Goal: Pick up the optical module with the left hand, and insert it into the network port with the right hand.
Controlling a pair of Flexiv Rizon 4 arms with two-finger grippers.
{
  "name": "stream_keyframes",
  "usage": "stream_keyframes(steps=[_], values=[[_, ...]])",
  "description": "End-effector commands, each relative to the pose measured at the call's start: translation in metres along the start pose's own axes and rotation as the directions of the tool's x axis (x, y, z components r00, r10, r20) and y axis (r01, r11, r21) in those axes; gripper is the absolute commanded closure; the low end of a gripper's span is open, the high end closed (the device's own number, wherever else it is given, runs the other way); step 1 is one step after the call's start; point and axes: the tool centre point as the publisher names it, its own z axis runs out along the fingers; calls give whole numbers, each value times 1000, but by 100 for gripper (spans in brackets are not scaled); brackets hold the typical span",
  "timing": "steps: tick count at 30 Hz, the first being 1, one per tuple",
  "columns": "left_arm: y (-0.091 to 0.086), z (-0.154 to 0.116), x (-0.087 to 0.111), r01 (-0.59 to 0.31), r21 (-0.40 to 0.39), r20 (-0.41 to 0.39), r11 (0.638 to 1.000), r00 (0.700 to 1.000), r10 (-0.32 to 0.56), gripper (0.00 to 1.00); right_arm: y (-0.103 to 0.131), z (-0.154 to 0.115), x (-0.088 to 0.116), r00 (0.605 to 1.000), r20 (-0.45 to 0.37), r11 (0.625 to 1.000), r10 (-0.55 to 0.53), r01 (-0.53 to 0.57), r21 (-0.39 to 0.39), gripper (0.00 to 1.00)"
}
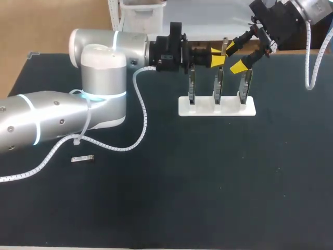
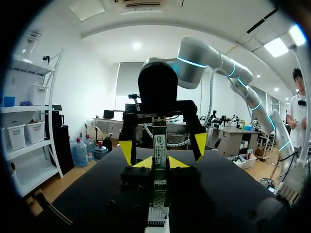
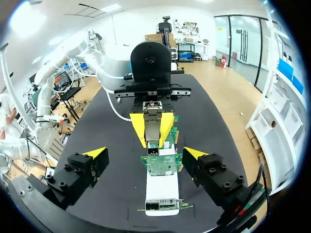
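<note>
My left gripper (image 1: 218,57) is held level above the white stand (image 1: 217,107), shut on the slim metal optical module (image 2: 159,145). In the right wrist view the module (image 3: 153,130) sticks out between the left arm's yellow fingertips (image 3: 137,127). Facing it from the far right, my right gripper (image 1: 235,56) stands wide open, its tips either side of the module's end without touching it (image 3: 146,153). Three upright circuit boards with network ports (image 1: 218,86) stand in the stand; the nearest green board (image 3: 162,164) lies just below the module.
A small silver and black flat piece (image 1: 82,158) lies on the dark table near the left arm's cable. The left arm's white spiral cable (image 1: 140,112) loops over the table left of the stand.
</note>
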Motion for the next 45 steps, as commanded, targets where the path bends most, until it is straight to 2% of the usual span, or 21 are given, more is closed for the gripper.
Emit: stream_keyframes(steps=[1,45], values=[[-2,-1,1,4,-3,-1,1000,1000,-4,100,2,0,0,1000,0,1000,0,0,5,0],[-6,-1,4,21,-14,-5,1000,1000,-21,100,1,-2,-1,1000,9,1000,-3,3,9,0]])
